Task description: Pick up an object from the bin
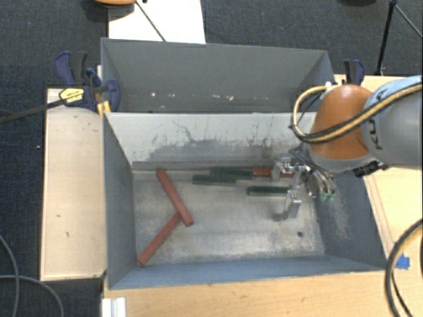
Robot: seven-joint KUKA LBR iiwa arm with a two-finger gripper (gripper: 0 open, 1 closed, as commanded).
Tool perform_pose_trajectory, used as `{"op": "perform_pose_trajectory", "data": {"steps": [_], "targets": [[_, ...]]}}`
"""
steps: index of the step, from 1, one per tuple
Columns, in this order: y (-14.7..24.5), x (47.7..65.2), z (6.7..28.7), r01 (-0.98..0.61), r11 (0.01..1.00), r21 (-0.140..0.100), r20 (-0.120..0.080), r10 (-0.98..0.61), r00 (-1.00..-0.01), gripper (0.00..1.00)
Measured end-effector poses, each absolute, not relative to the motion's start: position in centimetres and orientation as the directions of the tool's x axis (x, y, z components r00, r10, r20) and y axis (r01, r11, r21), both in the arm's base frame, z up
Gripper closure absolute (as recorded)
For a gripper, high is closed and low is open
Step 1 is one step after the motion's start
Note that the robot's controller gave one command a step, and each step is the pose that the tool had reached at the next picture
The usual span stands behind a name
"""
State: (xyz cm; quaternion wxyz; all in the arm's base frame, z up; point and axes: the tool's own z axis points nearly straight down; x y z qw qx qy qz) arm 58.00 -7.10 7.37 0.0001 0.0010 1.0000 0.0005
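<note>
My gripper (287,190) hangs low over the right part of the bin floor, open, one finger toward the back wall and one toward the front. A short dark green stick (266,191) lies on the floor with its right end reaching in between the fingers. Just behind it, two more dark green sticks lie side by side along the back wall, with a small red-brown piece (262,172) at their right end, close to the rear finger.
Two red-brown sticks lie on the left of the floor: one (174,197) slants down to the right, the other (158,239) runs from its lower end toward the front left corner. The arm with its orange cover reaches in over the right wall.
</note>
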Motion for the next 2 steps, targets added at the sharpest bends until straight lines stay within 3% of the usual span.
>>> {"op": "perform_pose_trajectory", "data": {"steps": [1, 2], "targets": [[-5.28, 56.96, 7.07, 0.167, 0.986, 0.001, -0.001, 0.167, -0.986, 1.0], [-5.28, 56.96, 7.07, 0.167, 0.986, 0.001, -0.001, 0.167, -0.986, 1.0]]}}
